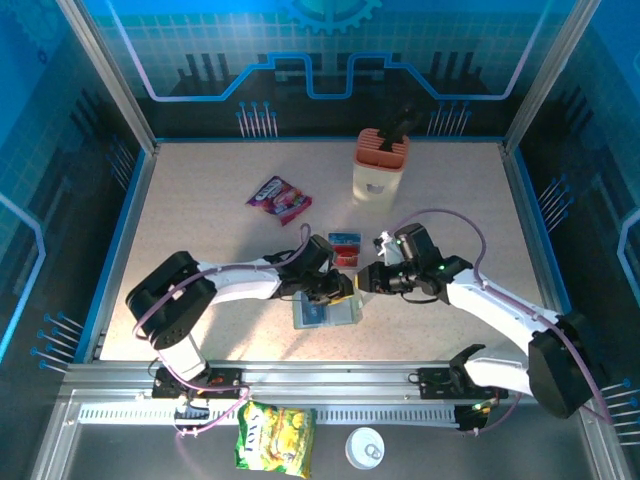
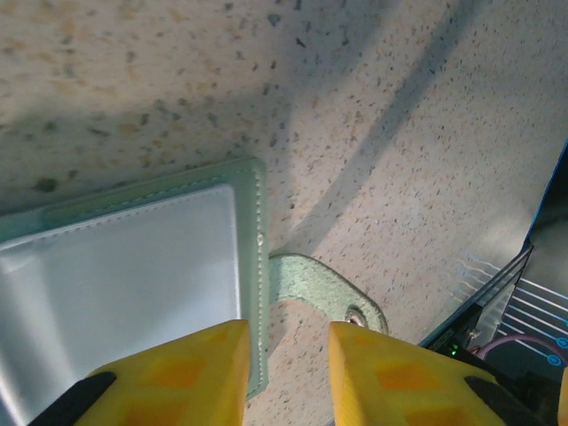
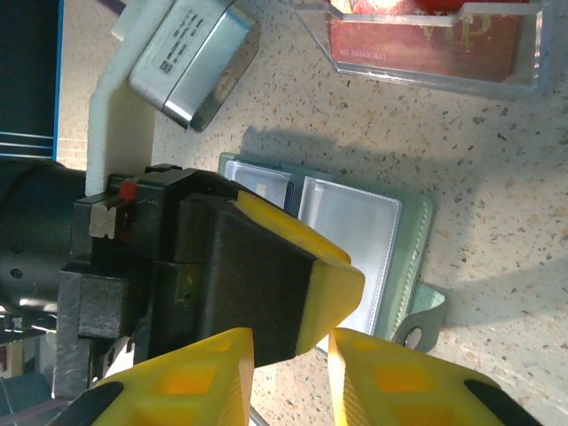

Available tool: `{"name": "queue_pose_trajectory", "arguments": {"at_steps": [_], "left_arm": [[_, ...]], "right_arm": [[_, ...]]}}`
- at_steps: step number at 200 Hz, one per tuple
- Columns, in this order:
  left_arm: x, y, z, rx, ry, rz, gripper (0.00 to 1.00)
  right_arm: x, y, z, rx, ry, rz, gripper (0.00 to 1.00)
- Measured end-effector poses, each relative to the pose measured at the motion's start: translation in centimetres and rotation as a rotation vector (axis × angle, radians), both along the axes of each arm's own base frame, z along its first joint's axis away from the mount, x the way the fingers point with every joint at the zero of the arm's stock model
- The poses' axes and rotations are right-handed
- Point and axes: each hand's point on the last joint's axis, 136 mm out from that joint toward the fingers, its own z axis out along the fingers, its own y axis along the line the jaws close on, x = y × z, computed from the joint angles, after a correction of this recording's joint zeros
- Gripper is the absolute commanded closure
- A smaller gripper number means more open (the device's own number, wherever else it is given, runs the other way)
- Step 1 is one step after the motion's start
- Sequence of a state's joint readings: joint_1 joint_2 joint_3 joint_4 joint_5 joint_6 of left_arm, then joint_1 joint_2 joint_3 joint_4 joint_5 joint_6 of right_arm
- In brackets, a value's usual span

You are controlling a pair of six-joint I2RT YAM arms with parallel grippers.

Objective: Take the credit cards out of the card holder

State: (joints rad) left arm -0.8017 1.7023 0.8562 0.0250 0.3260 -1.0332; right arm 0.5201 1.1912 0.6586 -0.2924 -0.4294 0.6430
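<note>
Card holder open flat by the middle of the table's near edge, both grippers close over it.

Pale pocket panels facing up, snap tab flat on the table just beside the holder's stitched edge. Possibly a card tucked in one pocket, too dim to tell. Red and blue credit cards in the clear box, just beyond the holder toward the far edge. Left gripper low over the holder's right part, yellow fingers slightly parted, clasping nothing. Right gripper just beside it, jaws likewise narrowly apart and empty. Knife block near the far edge, snack packet to its left.
</note>
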Motion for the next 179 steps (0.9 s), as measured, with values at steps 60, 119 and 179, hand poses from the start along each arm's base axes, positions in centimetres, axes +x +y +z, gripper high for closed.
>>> {"name": "queue_pose_trajectory", "arguments": {"at_steps": [60,119,179], "left_arm": [[0.4,0.0,1.2,-0.023,-0.029,-0.008,0.69],[0.0,4.5,2.7,-0.019,-0.075,0.075,0.77],[-1.9,9.1,0.5,0.071,-0.058,0.132,0.84]], "right_arm": [[-0.3,-0.2,-0.5,-0.016,0.020,0.005,0.73],[-0.9,1.2,-2.3,-0.033,0.091,0.046,0.74],[-1.4,4.8,-3.2,-0.038,0.125,0.128,0.75]]}}
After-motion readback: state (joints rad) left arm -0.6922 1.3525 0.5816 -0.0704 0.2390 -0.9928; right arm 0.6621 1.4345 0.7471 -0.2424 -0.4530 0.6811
